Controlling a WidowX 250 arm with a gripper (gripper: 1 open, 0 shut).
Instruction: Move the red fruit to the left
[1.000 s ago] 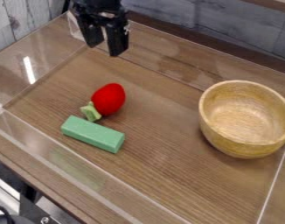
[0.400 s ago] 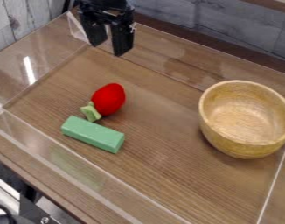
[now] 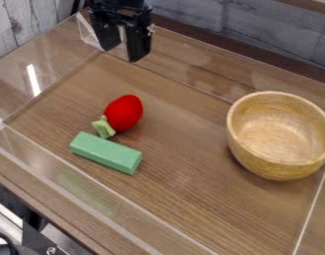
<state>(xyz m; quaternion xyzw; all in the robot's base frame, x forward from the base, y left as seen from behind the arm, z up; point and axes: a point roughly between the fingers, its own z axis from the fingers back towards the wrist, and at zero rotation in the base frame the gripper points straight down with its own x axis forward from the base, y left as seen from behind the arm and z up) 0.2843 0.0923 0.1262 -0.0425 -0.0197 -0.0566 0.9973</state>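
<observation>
The hand (image 3: 123, 32) has shifted a little toward 3 o'clock since the first frame, with 12 at the top of the view; against the second frame it looks about the same. The fruit (image 3: 124, 110), the block (image 3: 106, 152) and the bowl (image 3: 280, 129) have not visibly moved.

The hand is near the view's edge at 11 o'clock, seen from above. It is open. The fruit is apart from it, toward 6 o'clock.

The red fruit lies on its side on the wooden surface (image 3: 192, 204), left of the view's middle, at about 10 o'clock from it. Its green stem end points to about 7 o'clock.

The flat green block lies near the fruit, between 6 and 7 o'clock from it, slanting from 10 o'clock down to 4. The round, pale yellow bowl sits upright, well apart from the fruit, between 3 and 4 o'clock from it. Dark equipment (image 3: 16, 239) shows in the corner at 7 to 8 o'clock.
</observation>
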